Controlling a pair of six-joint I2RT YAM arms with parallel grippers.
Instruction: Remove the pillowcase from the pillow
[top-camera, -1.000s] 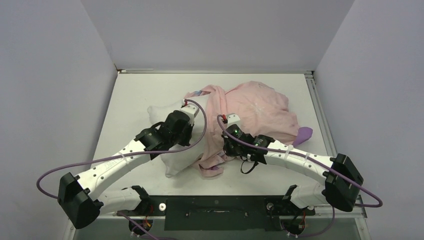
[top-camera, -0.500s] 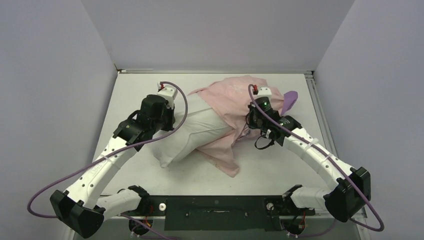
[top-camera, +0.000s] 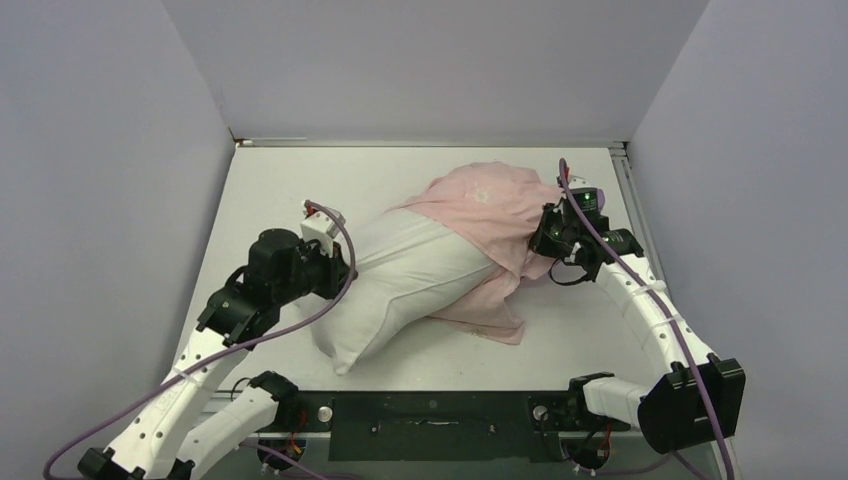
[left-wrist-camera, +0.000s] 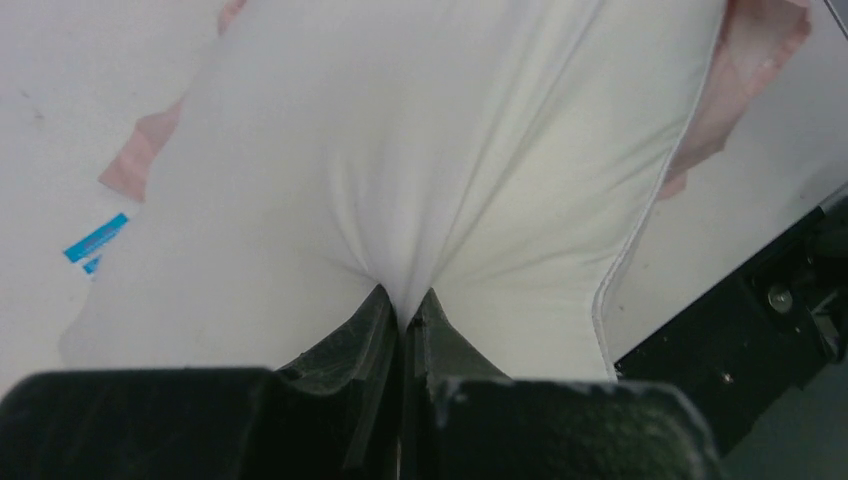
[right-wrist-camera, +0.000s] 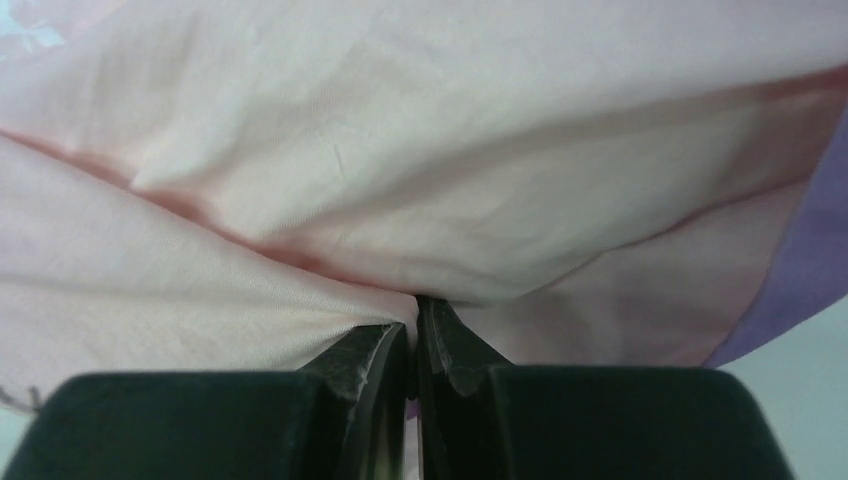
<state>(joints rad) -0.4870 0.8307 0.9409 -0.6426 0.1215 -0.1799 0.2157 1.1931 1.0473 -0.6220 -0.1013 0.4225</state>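
Left claw (left-wrist-camera: 405, 300): jaws pinched tight on a fold of the white pillow (top-camera: 410, 275). Creases in the cloth fan out from the tips.
Right claw (right-wrist-camera: 412, 310): jaws clamped shut on a gather of the pillowcase (top-camera: 480, 200), whose pale pink inside is turned outward.
Pillow, position: lies directly ahead of the left claw and stretches away toward the right claw. The end at the left claw is bare. The end toward the right claw is inside the pink cloth.
Pillowcase, position: directly ahead of the right claw, bunched over the pillow's far end. It sits between the two claws, closer to the right one. A loose pink flap hangs off the pillow onto the white table (top-camera: 290, 180).
Purple outside (right-wrist-camera: 810, 260): a strip shows just right of the right claw's tips in the wrist view.
Blue tag (left-wrist-camera: 97, 238): left of the left claw, at the pillow's edge, beside a small pink patch.
Claw spacing: well apart, one at each end of the pillow and cover.
Contact: the pillow rests on the table.
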